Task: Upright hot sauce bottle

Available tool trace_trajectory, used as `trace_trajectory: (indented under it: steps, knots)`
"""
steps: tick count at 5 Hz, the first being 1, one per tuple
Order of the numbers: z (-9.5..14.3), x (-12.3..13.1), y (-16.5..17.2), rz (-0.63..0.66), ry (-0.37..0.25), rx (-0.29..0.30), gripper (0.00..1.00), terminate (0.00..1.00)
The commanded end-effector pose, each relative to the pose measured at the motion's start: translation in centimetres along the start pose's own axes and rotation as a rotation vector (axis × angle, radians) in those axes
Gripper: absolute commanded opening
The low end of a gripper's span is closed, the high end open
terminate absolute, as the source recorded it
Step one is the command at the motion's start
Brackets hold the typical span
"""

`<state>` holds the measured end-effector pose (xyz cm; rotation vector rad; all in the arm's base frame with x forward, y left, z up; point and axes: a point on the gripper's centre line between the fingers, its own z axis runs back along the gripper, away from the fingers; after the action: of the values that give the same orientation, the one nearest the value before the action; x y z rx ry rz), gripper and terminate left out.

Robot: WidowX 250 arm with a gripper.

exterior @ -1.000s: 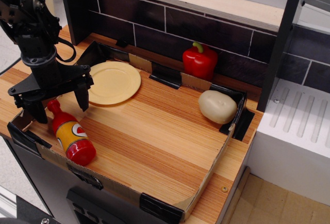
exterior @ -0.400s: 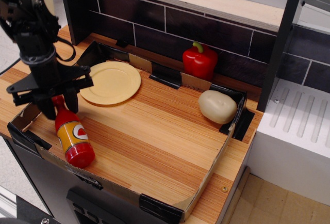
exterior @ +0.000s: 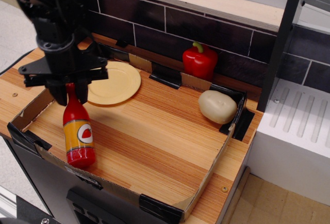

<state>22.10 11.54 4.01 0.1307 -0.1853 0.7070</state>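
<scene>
The hot sauce bottle is a glossy red toy bottle with a yellow-orange label band and a white oval. It stands nearly upright at the front left of the wooden tray, its base on the wood. My gripper is directly above it, shut on its narrow neck and cap. The black fingers hide the top of the bottle.
A yellow plate lies just behind and right of the gripper. A red bell pepper with a green stem stands at the back wall. A beige potato lies at the right. A low cardboard rim edges the tray.
The bottle lay on its side with its neck toward the gripper. The gripper closed on the neck and rose toward the back right, tipping the bottle up to nearly vertical.
</scene>
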Motion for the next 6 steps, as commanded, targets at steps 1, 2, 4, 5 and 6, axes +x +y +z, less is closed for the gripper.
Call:
trace_trajectory:
  steps: [1, 2, 4, 5, 6]
  knots:
    - [3.3, -0.9, -3.0, -0.091, -0.167, -0.057, 0.0, 0.0]
    - [4.6, -0.8, -5.2, -0.143, -0.254, -0.11, 0.0, 0.0]
    - [6.0, -0.8, -8.4, -0.169, -0.441, -0.215, 0.0, 0.0]
    - [6.5, -0.4, -9.7, -0.16, -0.522, -0.279, 0.0, 0.0]
    - [7.1, 0.2, -10.7, -0.154, -0.616, -0.332, 0.0, 0.0]
